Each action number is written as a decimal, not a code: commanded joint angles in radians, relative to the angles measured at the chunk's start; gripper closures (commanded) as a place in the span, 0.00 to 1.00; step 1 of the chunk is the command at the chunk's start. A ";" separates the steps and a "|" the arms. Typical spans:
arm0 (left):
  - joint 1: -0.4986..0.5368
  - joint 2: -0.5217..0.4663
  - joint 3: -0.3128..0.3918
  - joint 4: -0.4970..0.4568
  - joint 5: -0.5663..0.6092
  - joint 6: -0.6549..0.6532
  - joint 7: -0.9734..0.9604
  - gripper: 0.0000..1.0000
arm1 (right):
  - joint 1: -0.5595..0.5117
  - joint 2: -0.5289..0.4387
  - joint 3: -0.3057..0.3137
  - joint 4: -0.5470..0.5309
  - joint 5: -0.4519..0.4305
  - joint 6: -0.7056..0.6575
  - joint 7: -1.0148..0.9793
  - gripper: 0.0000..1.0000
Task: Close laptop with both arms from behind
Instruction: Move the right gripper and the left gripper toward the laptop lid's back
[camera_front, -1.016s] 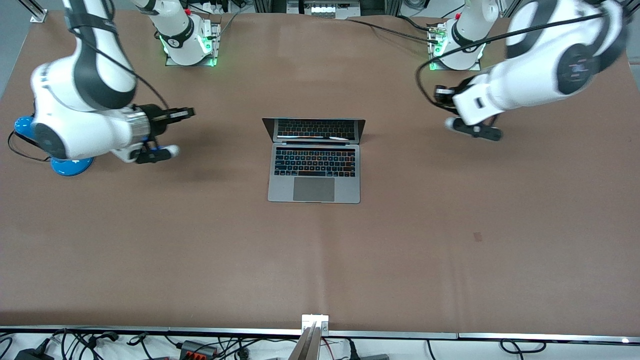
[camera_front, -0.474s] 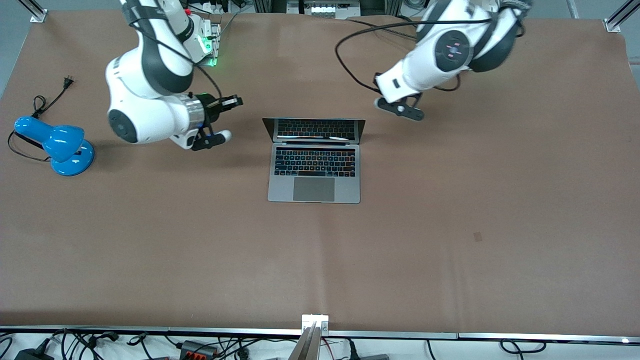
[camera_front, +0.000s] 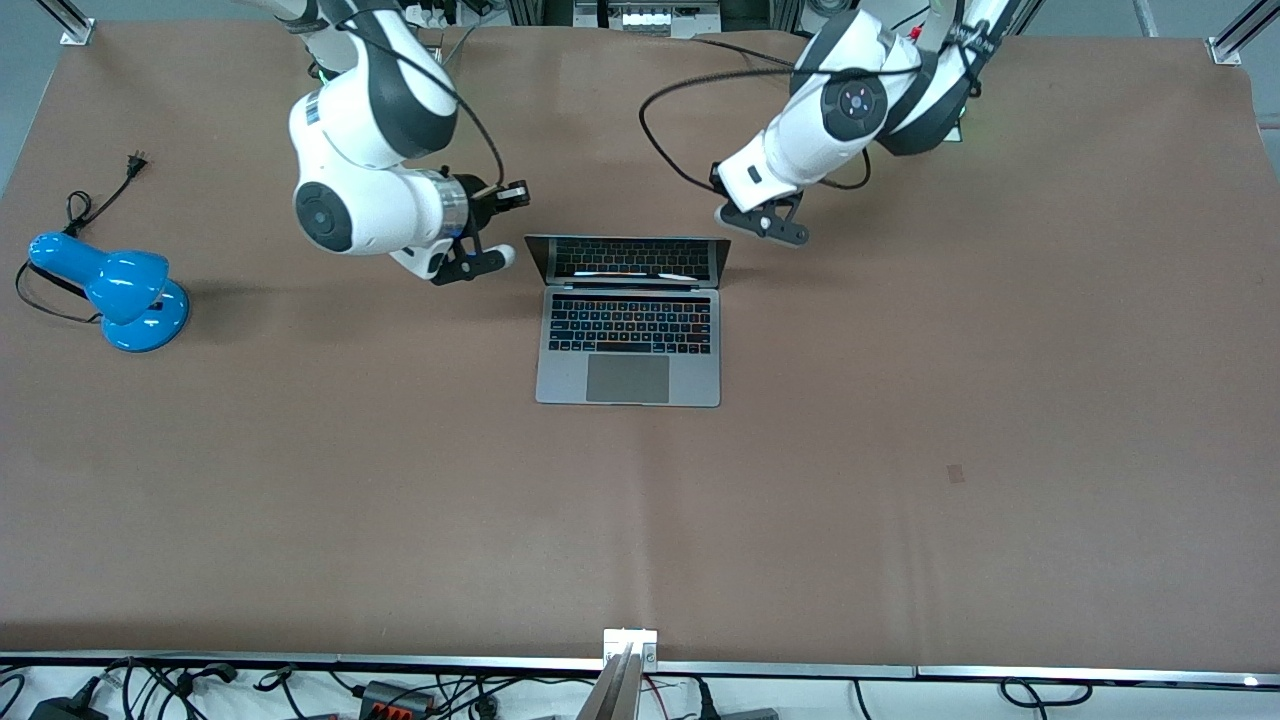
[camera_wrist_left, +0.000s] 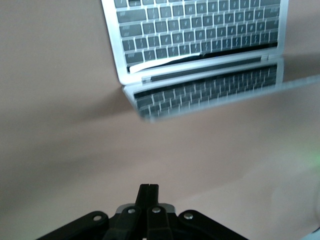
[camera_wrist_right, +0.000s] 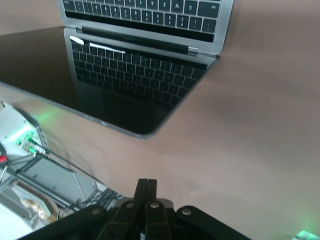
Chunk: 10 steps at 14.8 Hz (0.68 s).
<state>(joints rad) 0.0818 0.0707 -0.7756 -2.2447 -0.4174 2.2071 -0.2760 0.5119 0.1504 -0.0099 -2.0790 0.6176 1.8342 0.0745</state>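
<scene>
The silver-grey laptop (camera_front: 628, 345) stands open in the middle of the table, its dark screen (camera_front: 628, 258) upright and mirroring the keyboard. My right gripper (camera_front: 514, 193) is shut and empty, over the table just beside the screen's corner toward the right arm's end. My left gripper (camera_front: 719, 181) is shut and empty, over the table just beside the screen's other corner. Neither touches the laptop. The right wrist view shows shut fingers (camera_wrist_right: 145, 186) with the screen and keyboard (camera_wrist_right: 135, 75) ahead. The left wrist view shows shut fingers (camera_wrist_left: 148, 190) with the laptop (camera_wrist_left: 200, 55) ahead.
A blue desk lamp (camera_front: 120, 290) lies near the right arm's end of the table, its black cable and plug (camera_front: 134, 160) beside it. The arm bases stand along the table's edge by the robots.
Both arms have swung in from the table's ends toward the laptop's screen corners. The right arm no longer covers the blue lamp. The laptop has not moved.
</scene>
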 joint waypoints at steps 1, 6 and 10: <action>0.015 0.075 -0.013 0.016 -0.012 0.081 -0.023 1.00 | 0.052 0.015 -0.010 -0.020 0.022 0.094 0.045 1.00; 0.015 0.170 -0.011 0.049 -0.012 0.194 -0.060 1.00 | 0.068 0.037 -0.010 0.005 0.022 0.160 0.096 1.00; 0.015 0.204 -0.001 0.083 -0.009 0.195 -0.074 1.00 | 0.066 0.084 -0.010 0.046 0.021 0.194 0.096 1.00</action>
<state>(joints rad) 0.0890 0.2390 -0.7747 -2.1969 -0.4174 2.3988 -0.3385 0.5682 0.1961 -0.0134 -2.0726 0.6202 2.0189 0.1565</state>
